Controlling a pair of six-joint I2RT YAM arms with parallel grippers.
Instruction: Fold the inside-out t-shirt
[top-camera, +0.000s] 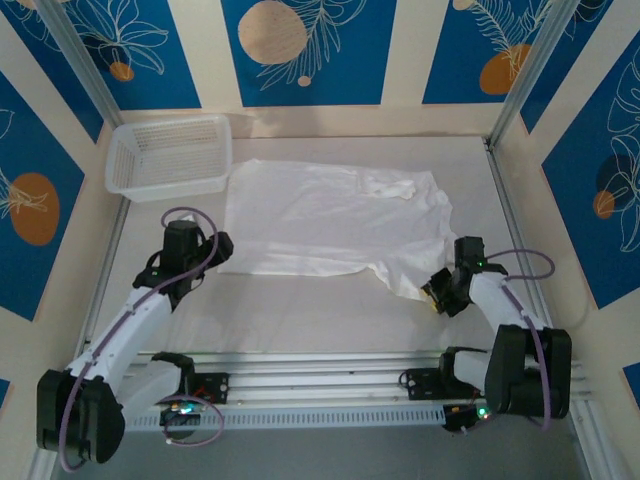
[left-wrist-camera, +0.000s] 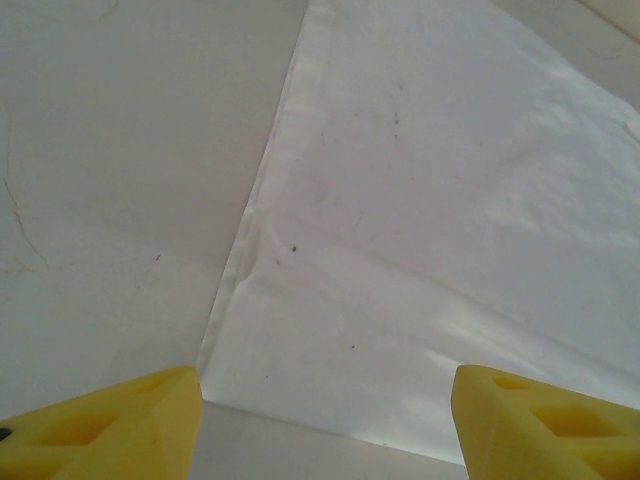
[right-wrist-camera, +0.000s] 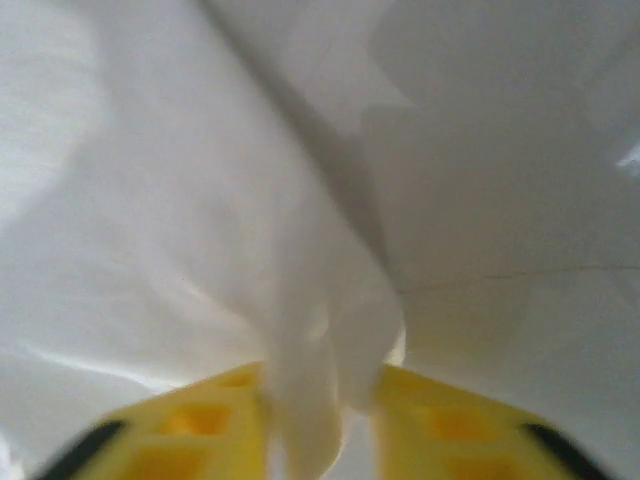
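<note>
White t-shirt (top-camera: 330, 225) lay spread on our worktop (top-camera: 300, 315), right end effector (right-wrist-camera: 320, 395) clenched on its fabric, left end effector (left-wrist-camera: 325, 405) released.

One inside-out t-shirt (top-camera: 330, 225), one white basket (top-camera: 168, 155), one left pincer (top-camera: 222, 250) and one right pincer (top-camera: 434, 289).

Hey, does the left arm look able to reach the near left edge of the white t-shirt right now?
Probably yes. The left tool is open, and the t-shirt has its edge lying flat just ahead of it in the left wrist view, with nothing between the two.
</note>
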